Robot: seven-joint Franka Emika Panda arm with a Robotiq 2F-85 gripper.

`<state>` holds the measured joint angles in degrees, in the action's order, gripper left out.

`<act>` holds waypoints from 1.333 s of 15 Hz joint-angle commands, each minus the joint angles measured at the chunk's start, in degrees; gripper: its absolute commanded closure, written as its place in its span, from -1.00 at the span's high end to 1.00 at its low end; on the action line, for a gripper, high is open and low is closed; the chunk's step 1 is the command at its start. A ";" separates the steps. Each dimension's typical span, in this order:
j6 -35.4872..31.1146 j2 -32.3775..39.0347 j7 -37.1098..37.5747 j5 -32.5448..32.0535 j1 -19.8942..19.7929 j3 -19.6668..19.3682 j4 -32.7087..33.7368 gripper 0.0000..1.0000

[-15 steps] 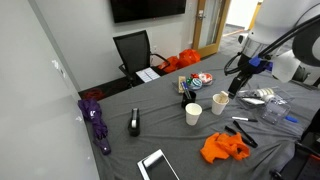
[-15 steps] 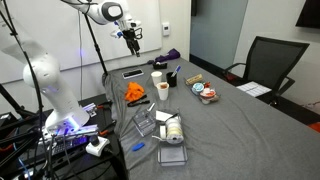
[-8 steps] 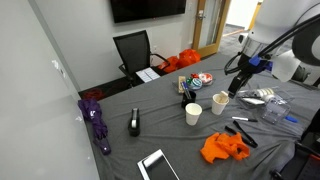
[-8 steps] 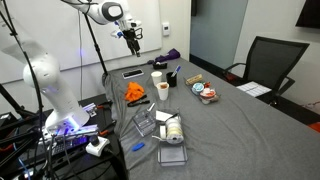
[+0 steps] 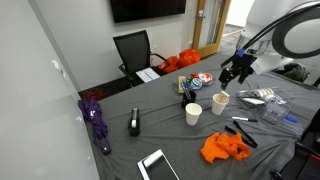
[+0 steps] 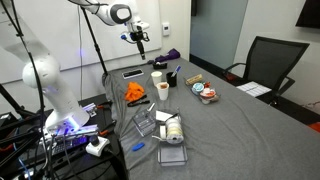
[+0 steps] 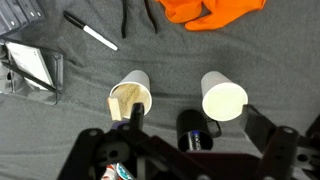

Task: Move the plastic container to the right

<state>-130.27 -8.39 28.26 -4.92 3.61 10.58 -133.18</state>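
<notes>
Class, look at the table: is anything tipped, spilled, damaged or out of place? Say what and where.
Nothing is spilled or broken. Both paper cups stand upright, and the plastic container sits flat on the table. Only the orange cloth lies crumpled.

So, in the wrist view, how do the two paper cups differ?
The tan cup shows a brownish inside; the white cup looks plain white from above. A gripper finger overlaps the tan cup in this view, while the other finger overlaps the white cup's edge. Both stand upright on the grey table and look similar in size.
</notes>
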 commanded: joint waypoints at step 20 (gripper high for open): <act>-4.29 28.27 46.34 12.88 0.54 -10.57 29.18 1.00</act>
<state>-134.76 19.92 74.95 7.58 3.41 0.83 -104.06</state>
